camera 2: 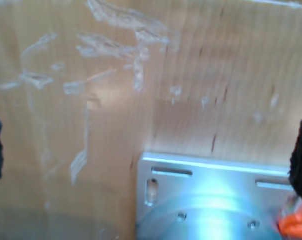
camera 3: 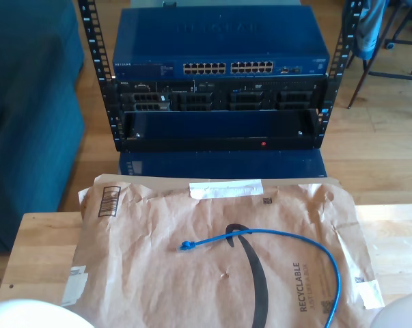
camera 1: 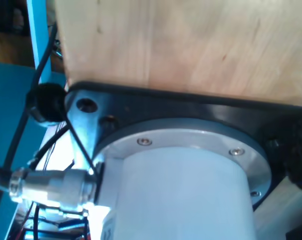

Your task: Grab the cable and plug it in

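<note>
Brown paper (camera 3: 158, 273) covers table (camera 3: 35, 253) under cable (camera 3: 274, 236).

Looked like a network lab or office corner, open rack (camera 3: 96, 75) held a blue switch (camera 3: 219, 51) and servers (camera 3: 223, 99), wooden bench (camera 3: 38, 256), wood floor (camera 3: 369, 147), chair legs (camera 3: 376, 65).

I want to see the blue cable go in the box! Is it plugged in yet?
Not yet. Nothing is done so far: the blue cable lies loose on the brown paper, one plug end free. Neither gripper holds it. Left to do: grab the cable, then push its plug into a port on the blue switch.
</note>
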`<action>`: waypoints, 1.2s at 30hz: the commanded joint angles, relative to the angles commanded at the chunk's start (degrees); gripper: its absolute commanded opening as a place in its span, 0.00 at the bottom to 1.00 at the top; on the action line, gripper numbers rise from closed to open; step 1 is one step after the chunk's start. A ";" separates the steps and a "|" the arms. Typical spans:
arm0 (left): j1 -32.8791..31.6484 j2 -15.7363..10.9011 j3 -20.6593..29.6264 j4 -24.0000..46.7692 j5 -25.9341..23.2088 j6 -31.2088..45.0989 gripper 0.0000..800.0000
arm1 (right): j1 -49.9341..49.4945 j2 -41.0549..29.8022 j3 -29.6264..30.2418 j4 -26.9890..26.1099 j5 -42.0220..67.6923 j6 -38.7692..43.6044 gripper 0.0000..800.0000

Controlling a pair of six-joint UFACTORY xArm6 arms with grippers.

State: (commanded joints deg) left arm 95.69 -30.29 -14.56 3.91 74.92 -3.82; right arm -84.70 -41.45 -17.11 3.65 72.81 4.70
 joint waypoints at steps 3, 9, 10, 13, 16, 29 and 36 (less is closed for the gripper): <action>-1.05 0.44 -3.69 -0.09 3.08 -1.23 1.00 | 0.35 0.09 -2.20 -0.62 3.60 3.60 1.00; -9.67 0.44 -8.53 -0.18 7.38 -11.16 1.00 | 6.95 0.18 -4.57 -0.62 4.04 12.66 0.99; -11.25 0.44 -9.05 -0.18 8.35 -12.66 1.00 | 7.65 0.09 -5.10 -0.62 4.04 14.07 0.99; -14.33 0.53 -11.16 -0.44 9.41 -15.91 1.00 | 11.34 0.18 -7.30 -0.62 4.22 18.37 0.99; -18.11 0.53 -11.78 -2.20 9.67 -19.60 1.00 | 16.26 0.44 -8.62 -0.62 5.27 24.97 0.99; -41.23 0.97 -13.27 -5.89 9.58 -38.07 1.00 | 44.13 -0.18 -16.88 -0.44 14.86 49.58 0.99; -41.32 0.18 -15.91 -8.09 15.91 -38.95 1.00 | 59.34 -0.53 -17.85 0.00 15.82 61.89 0.99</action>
State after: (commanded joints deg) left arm 54.37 -30.11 -30.47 -4.18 90.84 -42.77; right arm -25.36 -41.98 -34.96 3.65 88.64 66.59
